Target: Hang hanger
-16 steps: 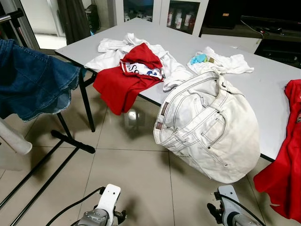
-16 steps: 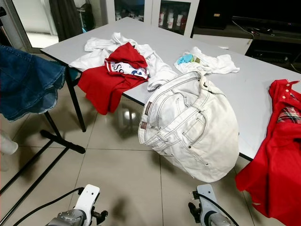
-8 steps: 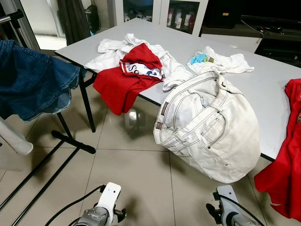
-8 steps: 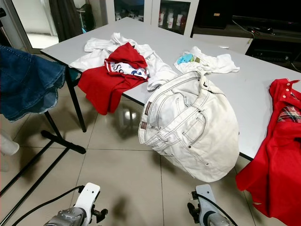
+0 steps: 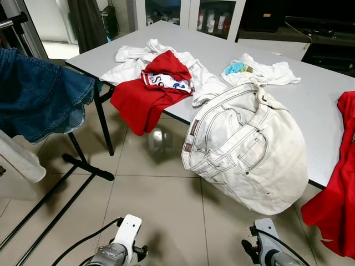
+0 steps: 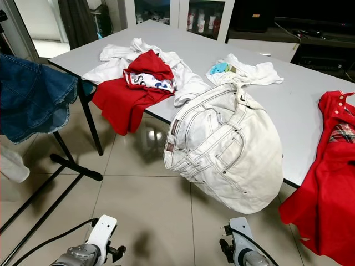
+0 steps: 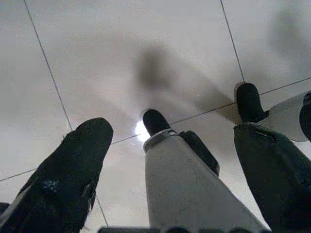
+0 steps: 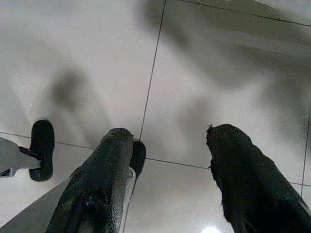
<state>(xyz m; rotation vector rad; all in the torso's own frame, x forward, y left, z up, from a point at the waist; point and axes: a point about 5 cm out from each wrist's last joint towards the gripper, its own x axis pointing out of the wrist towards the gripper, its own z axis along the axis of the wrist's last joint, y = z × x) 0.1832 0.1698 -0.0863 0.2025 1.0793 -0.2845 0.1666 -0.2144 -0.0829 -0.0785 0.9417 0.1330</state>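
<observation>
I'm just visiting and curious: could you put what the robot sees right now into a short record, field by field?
Place: tiled floor beside a grey table
On table: white jeans drooping over the near edge; red shirt on white clothes; another red garment hanging off on the right
Left side: denim garment hanging
Left gripper: open, pointing at the floor, holding nothing
Right gripper: open, pointing at the floor, holding nothing
Hanger: none seen

I am looking down and forward from the head's two eyes, which are sharing nearly the same scene: the desk (image 5: 310,105), the white jeans (image 5: 249,149) hanging off its edge, and the tiled floor (image 6: 144,216) below. Both wrist cameras are pointing straight down along their open jaws, sitting well above that same floor.
</observation>
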